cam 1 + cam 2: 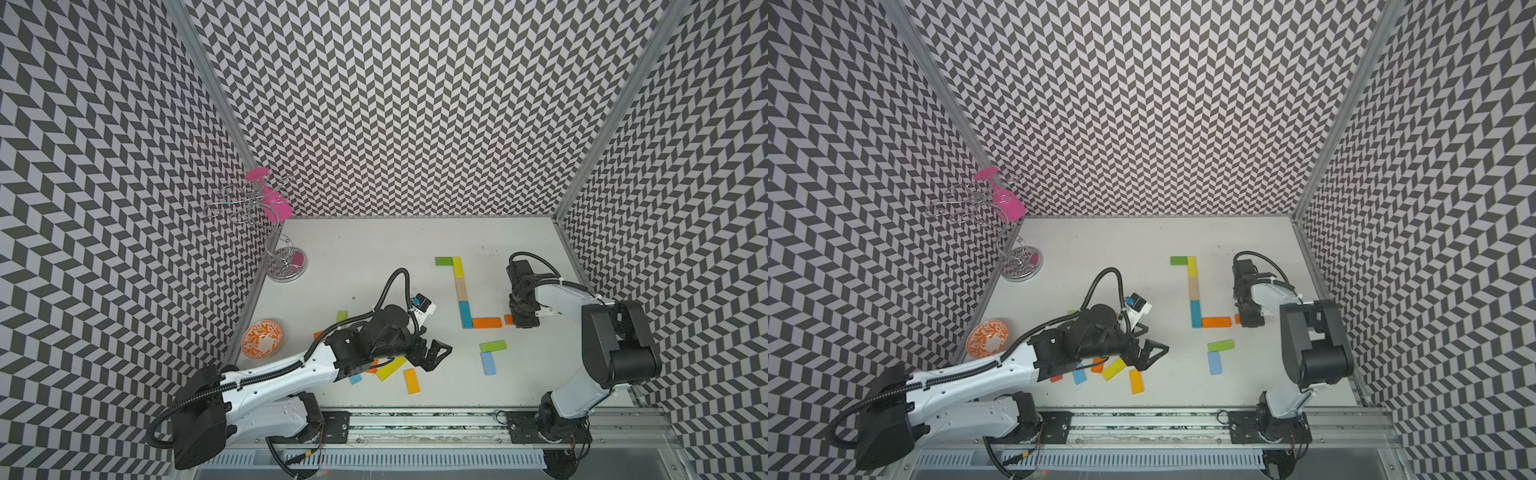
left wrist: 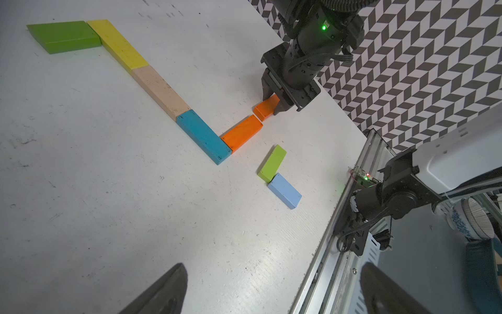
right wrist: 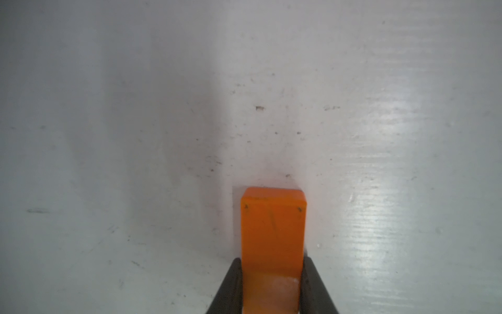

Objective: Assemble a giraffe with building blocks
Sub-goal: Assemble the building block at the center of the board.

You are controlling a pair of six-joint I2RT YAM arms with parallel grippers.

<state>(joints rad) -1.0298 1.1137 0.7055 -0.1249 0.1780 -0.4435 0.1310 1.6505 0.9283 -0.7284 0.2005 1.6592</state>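
building blocks (image 1: 1193, 287) are lying around on the white table (image 1: 374, 257), and some of them are forming a line. in both top views a green block (image 1: 444, 261) is sitting crosswise at the far end, touching a yellow block (image 1: 457, 268), and from there a tan block (image 1: 461, 289) and a teal block (image 1: 465, 314) are running end to end toward the robot. an orange block (image 1: 487, 323) is sticking out sideways from the near end of the teal one, toward the robot's right.

the right gripper (image 2: 274, 104) is clamping a second orange block (image 2: 267, 108). in the right wrist view its dark fingers (image 3: 231, 285) are pressing on both long sides of that block. the free end is pointing at the end of the laid orange block, with a thin gap between them in the left wrist view. can't tell if it's resting on the table or hanging just above it.

a light green block (image 1: 493, 345) and a light blue block (image 1: 488, 363) are lying corner to corner nearer the robot, apart from the line.

the left gripper (image 1: 436, 353) is hovering with its jaws spread wide and nothing between them, right beside a loose pile (image 1: 390, 368) of yellow-green, orange, blue and red pieces, partly hiding under the left arm (image 1: 291, 370).

an orange-patterned bowl (image 1: 262, 338) is sitting at the table's left edge, and a wire stand (image 1: 286, 268) is holding a pink glass (image 1: 276, 208) in the far left corner.
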